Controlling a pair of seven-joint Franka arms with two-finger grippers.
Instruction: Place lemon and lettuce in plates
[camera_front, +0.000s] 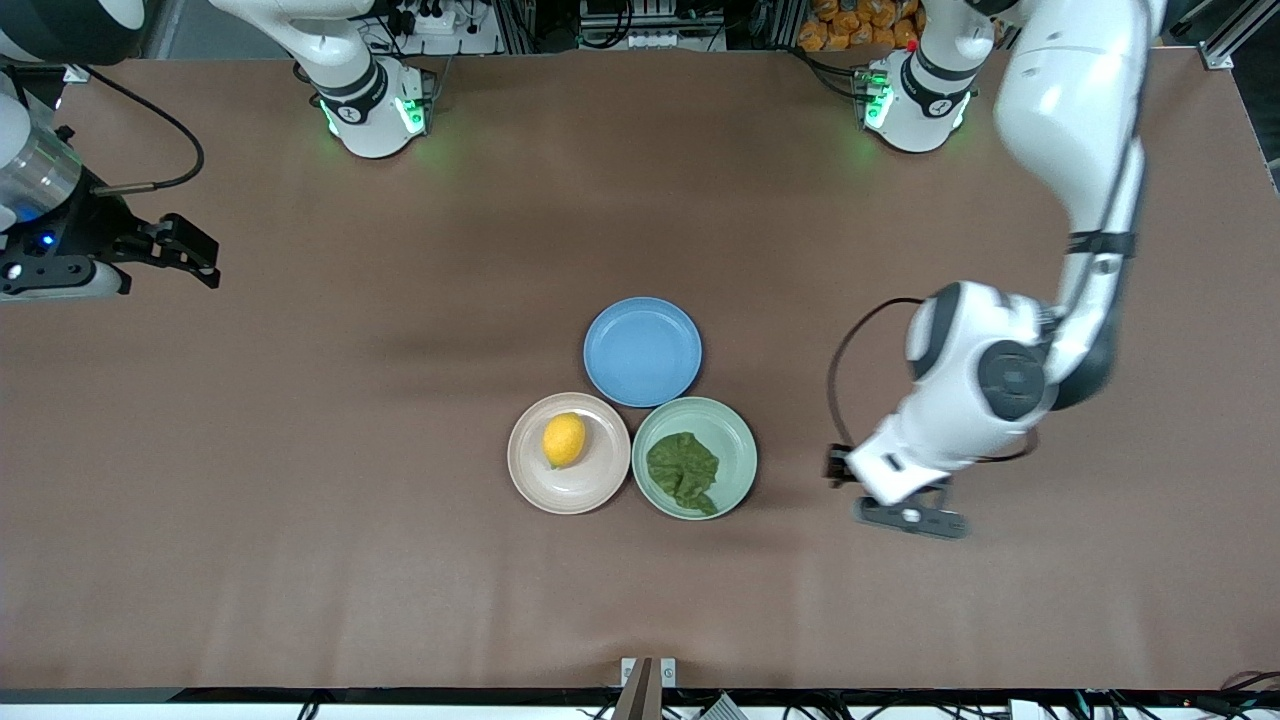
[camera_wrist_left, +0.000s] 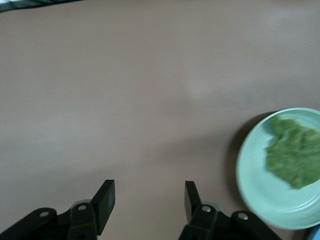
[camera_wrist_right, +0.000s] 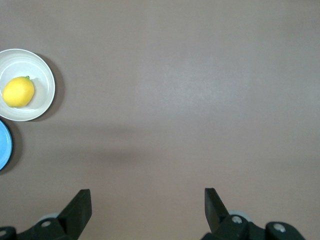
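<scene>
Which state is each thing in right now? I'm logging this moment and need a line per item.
lemon: lying in the beige plate.
lettuce: lying flat in the green plate.
blue plate: empty, touching the other two plates.
left gripper: open, holding nothing, over bare table beside the green plate.
right gripper: open, holding nothing, waiting at the right arm's end of the table.
</scene>
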